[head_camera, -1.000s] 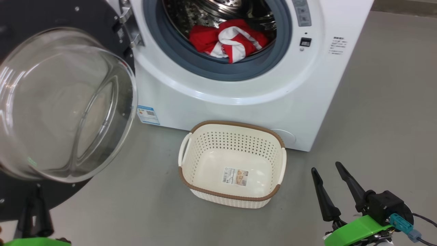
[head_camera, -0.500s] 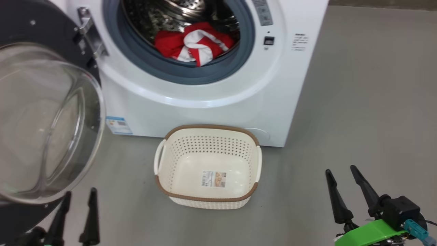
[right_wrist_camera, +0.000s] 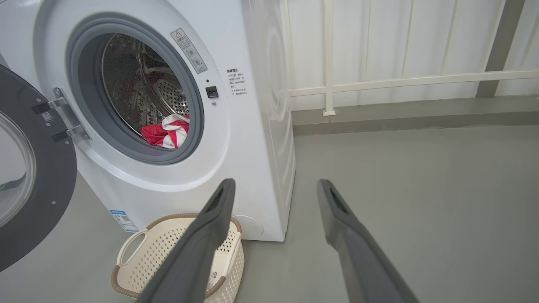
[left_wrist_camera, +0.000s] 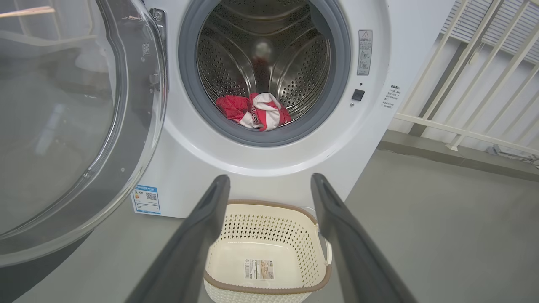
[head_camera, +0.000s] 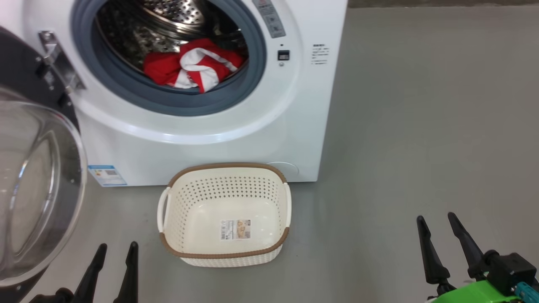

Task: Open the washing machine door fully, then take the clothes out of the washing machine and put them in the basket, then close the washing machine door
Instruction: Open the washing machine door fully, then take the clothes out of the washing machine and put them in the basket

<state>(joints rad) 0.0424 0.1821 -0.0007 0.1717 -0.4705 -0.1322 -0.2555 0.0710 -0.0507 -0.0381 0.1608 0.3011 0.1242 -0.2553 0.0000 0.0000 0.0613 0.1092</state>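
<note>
Since the washing machine door [head_camera: 38,185] stands swung out on my left, the clothes [head_camera: 191,67] lie in plain sight: a crumpled red and white bundle at the front of the steel drum, one red corner lapping over the grey-blue gasket of the washing machine [head_camera: 202,143]. Any lettering is lost in the folds. The door's glass bowl and black rim are cut off by the edge of my head view.

The basket [head_camera: 223,187] sits on the floor just before the machine, a paper label on its bottom. My left gripper [head_camera: 118,245] hangs beside it, fingers spread wide. My right gripper [head_camera: 435,217] is well apart, fingers equally spread. Both wrists are cut off below.

The floor [head_camera: 400,147] is smooth grey; a white railing [right_wrist_camera: 379,80] runs before a pale wall.
</note>
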